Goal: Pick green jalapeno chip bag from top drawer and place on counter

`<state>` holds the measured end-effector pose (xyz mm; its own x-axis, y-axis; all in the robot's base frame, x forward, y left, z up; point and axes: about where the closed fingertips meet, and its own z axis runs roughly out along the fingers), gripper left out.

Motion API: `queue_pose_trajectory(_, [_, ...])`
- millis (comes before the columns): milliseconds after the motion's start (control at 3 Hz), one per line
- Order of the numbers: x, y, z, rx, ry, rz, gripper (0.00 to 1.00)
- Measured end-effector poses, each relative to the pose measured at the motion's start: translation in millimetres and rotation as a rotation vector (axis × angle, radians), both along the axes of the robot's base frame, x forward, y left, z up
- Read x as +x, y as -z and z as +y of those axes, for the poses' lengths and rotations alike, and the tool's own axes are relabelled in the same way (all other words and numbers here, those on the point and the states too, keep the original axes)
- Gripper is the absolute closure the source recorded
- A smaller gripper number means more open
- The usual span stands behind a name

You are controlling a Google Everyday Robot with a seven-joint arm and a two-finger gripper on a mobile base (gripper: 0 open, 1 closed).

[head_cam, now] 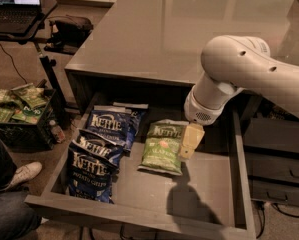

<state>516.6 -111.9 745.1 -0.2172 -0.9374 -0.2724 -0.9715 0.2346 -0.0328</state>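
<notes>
The green jalapeno chip bag [162, 146] lies flat in the middle of the open top drawer [216, 189], label up. My gripper [189, 143] hangs from the white arm just at the bag's right edge, low over the drawer floor, its pale tip beside the bag's upper right corner. The glossy grey-brown counter [179, 29] spreads above and behind the drawer.
Four dark blue Kettle bags [106, 129] [91, 166] lie at the drawer's left. A crate of green bags [19, 106] stands on the floor at left, next to a person's shoe [19, 174]. A laptop desk [16, 9] is at far left. Smaller drawers [279, 169] are at right.
</notes>
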Motion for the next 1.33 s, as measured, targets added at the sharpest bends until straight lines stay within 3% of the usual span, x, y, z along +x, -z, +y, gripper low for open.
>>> queue_pose_trajectory(667, [14.8, 63.3, 38.6, 0.054, -0.029, 0.045, 0.0])
queue_pose_trajectory(1333, [28.2, 119.3, 52.9, 0.049, -0.037, 0.105, 0.0])
